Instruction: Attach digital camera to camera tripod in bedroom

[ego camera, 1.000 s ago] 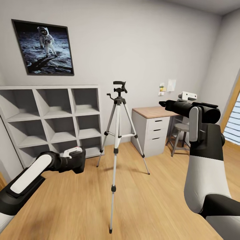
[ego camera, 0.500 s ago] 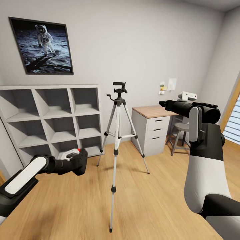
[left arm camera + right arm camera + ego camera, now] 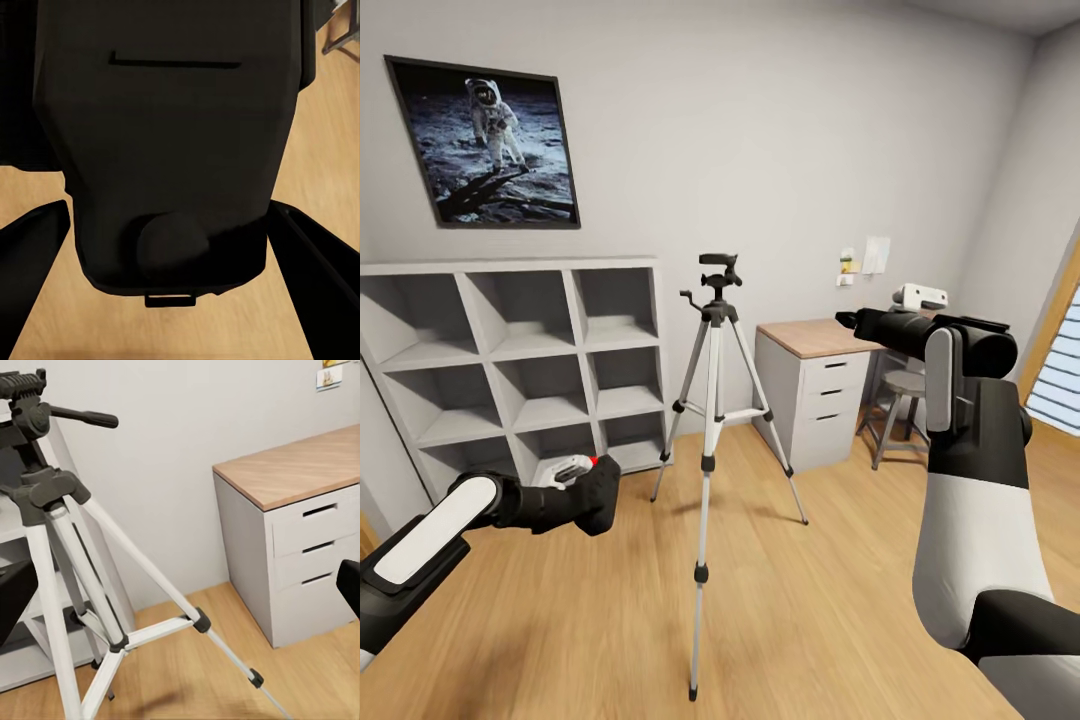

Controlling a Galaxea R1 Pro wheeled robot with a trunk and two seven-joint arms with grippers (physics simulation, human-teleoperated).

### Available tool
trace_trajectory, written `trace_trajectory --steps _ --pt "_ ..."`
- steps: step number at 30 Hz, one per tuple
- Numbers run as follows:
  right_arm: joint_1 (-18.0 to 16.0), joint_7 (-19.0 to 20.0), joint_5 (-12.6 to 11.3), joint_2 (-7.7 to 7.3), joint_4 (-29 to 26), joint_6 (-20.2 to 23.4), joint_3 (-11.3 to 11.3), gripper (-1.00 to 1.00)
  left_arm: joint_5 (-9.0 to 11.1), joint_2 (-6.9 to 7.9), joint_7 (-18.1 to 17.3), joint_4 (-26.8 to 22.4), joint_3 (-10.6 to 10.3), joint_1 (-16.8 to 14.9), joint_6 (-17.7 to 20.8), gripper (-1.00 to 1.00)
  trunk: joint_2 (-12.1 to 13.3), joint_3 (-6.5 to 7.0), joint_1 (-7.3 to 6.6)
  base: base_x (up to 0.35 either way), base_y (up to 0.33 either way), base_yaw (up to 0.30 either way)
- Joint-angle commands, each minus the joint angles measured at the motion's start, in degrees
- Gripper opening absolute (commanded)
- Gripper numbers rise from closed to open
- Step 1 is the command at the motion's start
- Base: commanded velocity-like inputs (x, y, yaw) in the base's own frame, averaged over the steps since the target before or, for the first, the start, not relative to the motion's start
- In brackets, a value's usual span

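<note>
Left gripper (image 3: 588,487) pinches the camera (image 3: 169,142) across its sides; rigid, light, likely scuff-prone. Right gripper (image 3: 852,318): jaw state cannot be told. Tripod (image 3: 712,400) looks tippy on 3 legs.

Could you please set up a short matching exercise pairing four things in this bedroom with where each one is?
Things:
1. digital camera
2. camera tripod
3. astronaut picture
4. stool

Places:
A. on the wall above the cube shelving
B. beside the desk
C. between the left gripper jaws
D. standing on the wood floor, mid-room

Pairs: 1-C, 2-D, 3-A, 4-B
</note>
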Motion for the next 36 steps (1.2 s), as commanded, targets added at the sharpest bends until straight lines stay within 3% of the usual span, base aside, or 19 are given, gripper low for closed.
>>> trace_trajectory --steps 1,36 --pt "0.03 0.06 -0.22 0.02 -0.03 0.25 -0.15 1.00 0.62 0.06 0.44 0.09 -0.11 -0.06 -0.13 -1.00 0.38 0.12 -0.23 0.000 0.000 0.000" --pt "-0.01 -0.05 -0.03 -0.43 -0.30 0.25 -0.20 1.00 0.57 -0.06 0.73 0.42 -0.14 -0.09 -0.14 -1.00 14.42 6.39 -7.92 0.000 0.000 0.000"
